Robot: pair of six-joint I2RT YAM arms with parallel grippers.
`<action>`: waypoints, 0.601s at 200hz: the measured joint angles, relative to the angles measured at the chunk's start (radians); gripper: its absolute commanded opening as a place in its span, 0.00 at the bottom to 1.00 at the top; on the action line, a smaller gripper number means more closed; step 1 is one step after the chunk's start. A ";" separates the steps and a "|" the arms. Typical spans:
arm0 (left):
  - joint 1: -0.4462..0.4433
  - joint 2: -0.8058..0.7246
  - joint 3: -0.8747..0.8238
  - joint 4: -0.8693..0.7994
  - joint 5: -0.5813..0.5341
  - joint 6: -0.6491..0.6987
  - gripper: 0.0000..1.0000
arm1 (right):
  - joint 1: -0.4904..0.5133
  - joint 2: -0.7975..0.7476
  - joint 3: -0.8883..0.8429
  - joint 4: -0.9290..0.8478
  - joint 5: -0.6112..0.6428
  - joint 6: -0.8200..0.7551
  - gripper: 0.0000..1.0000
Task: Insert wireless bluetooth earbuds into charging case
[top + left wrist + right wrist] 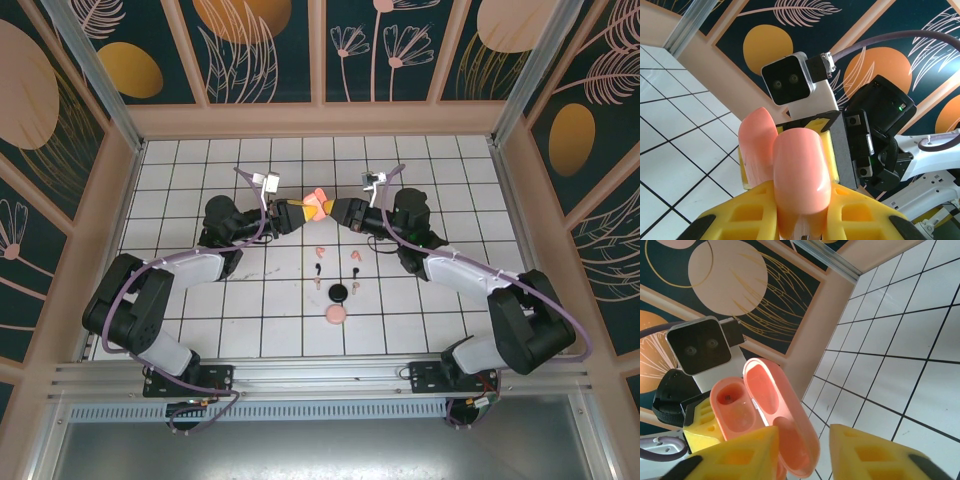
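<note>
— White tiles across the desk point(180, 205), teal flower panels point(260, 60) on every wall, and the two arms are nose to nose out in the middle. What have you got?

— The left jaws are clamped on the charging case point(735, 407), a yellow finger pressed to each side. It's a peachy-pink case, and it's lifted clear of the tiles.

— Open or closed, that case?

— Open. The lid point(771, 395) is swung back beside the shell, and both hollow sides face the right jaws. One well in the shell shows, with a dark spot at its bottom.

— And the right jaws?

— Parted. The lid's lower end sits between them, tight against one yellow finger, with a strip of white tile showing between it and the other finger. No pinch from that side that I can see.

— Where are the earbuds?

— The earbuds point(318, 250) are down on the desk, well apart from both jaws, on the side towards the arm bases. They lie in two short columns. Pink ones are closest to the jaws and black ones come next. The last pair is too small for me to call.

— Anything past them?

— A black round piece point(338, 291), and just beyond it, farther from the jaws again, a peach round piece point(336, 314).
</note>
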 measured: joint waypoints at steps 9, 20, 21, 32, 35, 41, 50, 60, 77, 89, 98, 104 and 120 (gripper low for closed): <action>0.000 0.001 0.000 0.000 -0.002 0.000 0.00 | 0.001 0.002 0.000 0.006 -0.002 0.004 0.23; 0.000 0.002 0.000 0.009 -0.003 -0.003 0.00 | 0.001 0.004 0.000 0.008 -0.002 0.002 0.19; 0.000 0.002 0.000 0.010 -0.003 -0.003 0.00 | 0.001 0.005 0.000 0.007 -0.002 0.003 0.18; -0.001 0.002 -0.001 0.016 -0.003 -0.006 0.00 | 0.003 0.006 0.000 0.007 -0.001 0.005 0.14; -0.002 0.002 -0.001 0.017 -0.003 -0.006 0.00 | 0.003 0.006 0.000 0.007 -0.001 0.006 0.13; -0.002 0.002 -0.001 0.019 -0.004 -0.007 0.00 | 0.003 0.006 0.000 0.007 -0.001 0.005 0.11; -0.002 0.004 -0.001 0.022 -0.007 -0.007 0.00 | 0.003 0.006 0.000 0.006 0.002 0.008 0.08; -0.002 0.005 -0.003 0.024 -0.011 -0.007 0.00 | 0.003 0.006 0.000 0.006 0.002 0.005 0.04; -0.003 0.009 -0.008 0.032 -0.019 -0.010 0.15 | 0.003 0.007 0.001 -0.001 0.006 0.006 0.00; -0.005 0.015 -0.011 0.042 -0.031 -0.016 0.35 | 0.003 0.007 0.006 -0.016 0.010 0.005 0.00; -0.005 0.021 -0.014 0.048 -0.047 -0.023 0.50 | 0.003 0.008 0.016 -0.038 0.010 -0.001 0.00; -0.005 0.025 -0.015 0.048 -0.058 -0.023 0.57 | 0.003 0.009 0.027 -0.056 0.011 -0.005 0.00; -0.006 0.036 -0.018 0.028 -0.093 -0.017 0.72 | 0.002 0.009 0.069 -0.121 0.018 -0.036 0.00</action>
